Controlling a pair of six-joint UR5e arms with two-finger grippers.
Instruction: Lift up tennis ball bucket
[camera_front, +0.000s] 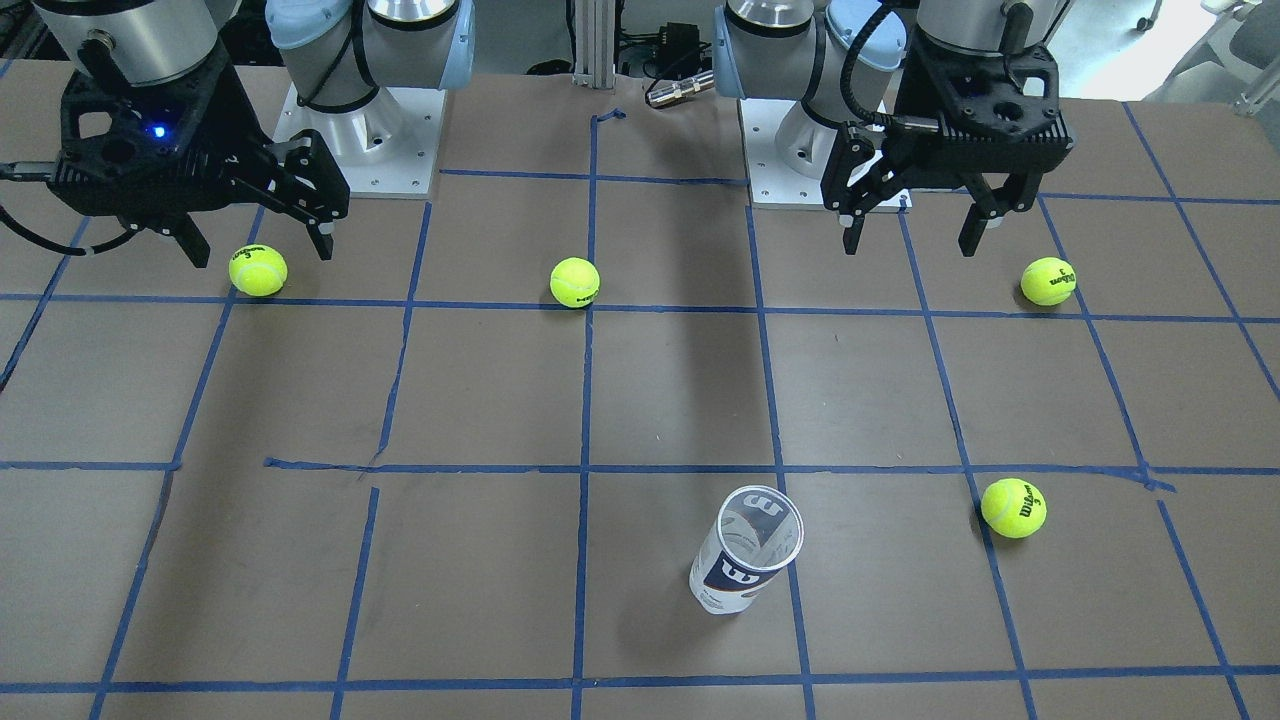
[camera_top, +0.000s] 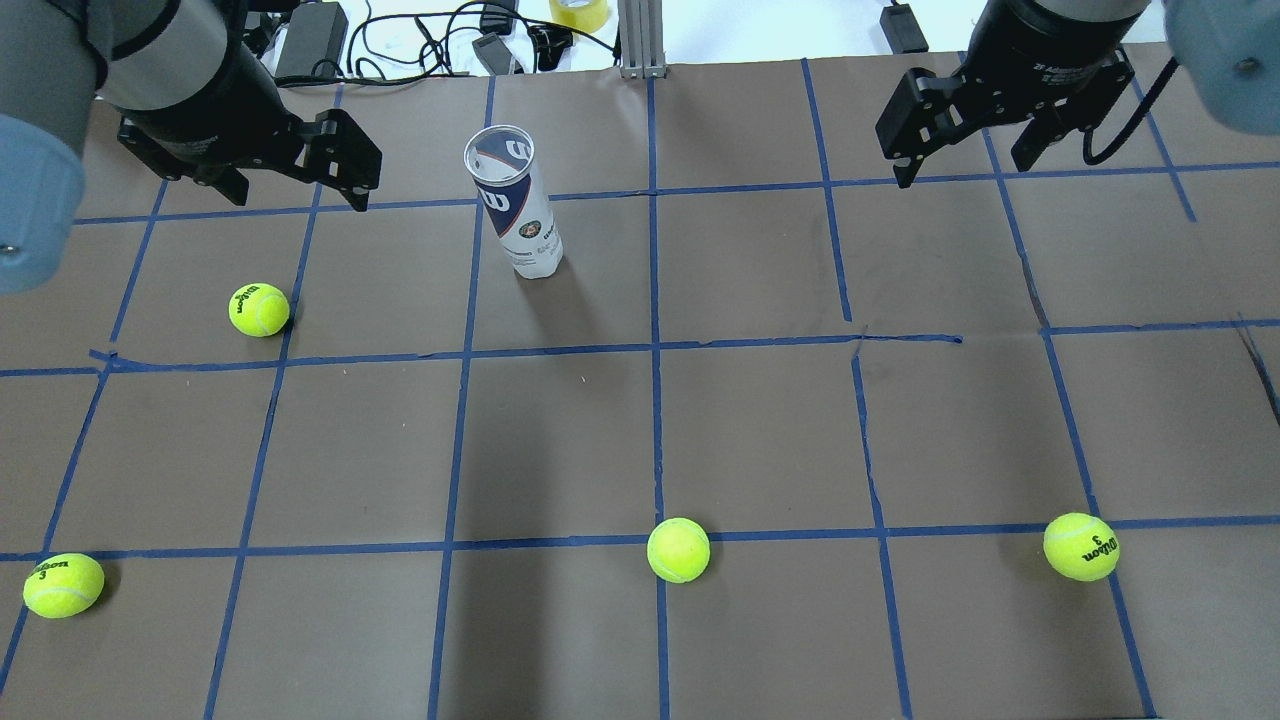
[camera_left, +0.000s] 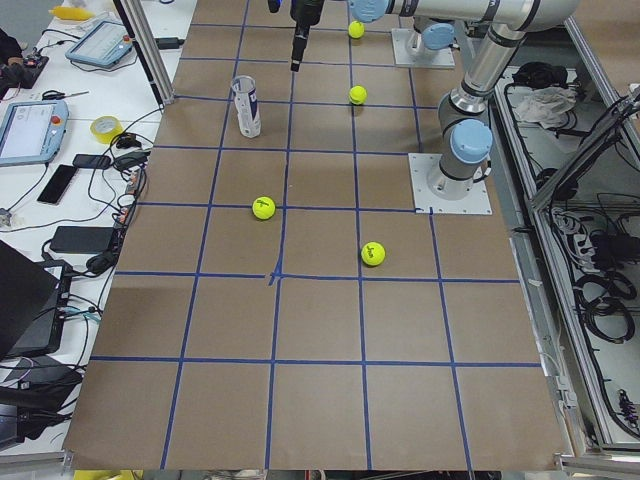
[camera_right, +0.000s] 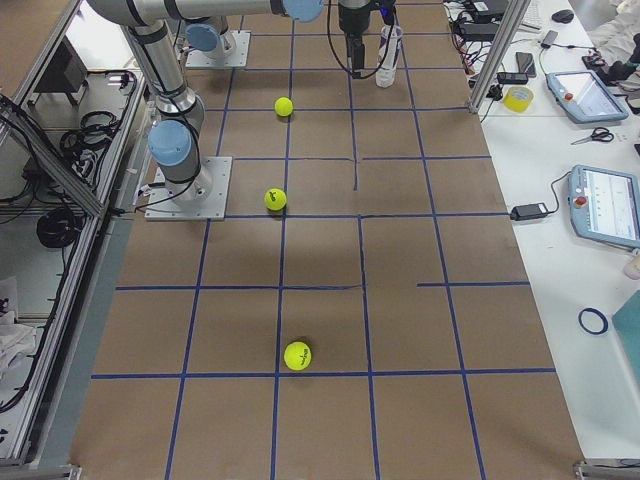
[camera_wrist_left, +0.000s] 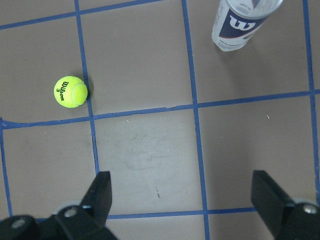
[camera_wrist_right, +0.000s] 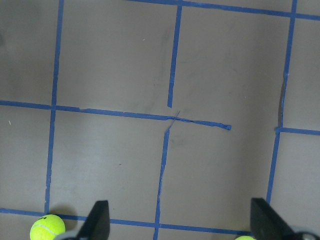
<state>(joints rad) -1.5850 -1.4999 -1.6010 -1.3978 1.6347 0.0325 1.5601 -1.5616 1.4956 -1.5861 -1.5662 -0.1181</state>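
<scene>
The tennis ball bucket (camera_top: 515, 205) is a clear can with a white and navy Wilson label. It (camera_front: 745, 550) stands upright and open-topped on the brown table, on the side away from the robot. My left gripper (camera_front: 910, 240) hangs open and empty above the table, well apart from the can. In the left wrist view the gripper (camera_wrist_left: 185, 200) is at the bottom and the can (camera_wrist_left: 240, 22) at the upper right edge. My right gripper (camera_front: 260, 250) is open and empty, above bare table. It also shows in the right wrist view (camera_wrist_right: 181, 222).
Several yellow-green tennis balls lie loose on the table (camera_top: 259, 309) (camera_top: 63, 585) (camera_top: 678, 549) (camera_top: 1081, 546). Blue tape lines (camera_top: 655, 350) form a grid. Cables and a tape roll (camera_top: 578, 12) lie beyond the far edge. Tablets (camera_right: 605, 205) sit on the side bench.
</scene>
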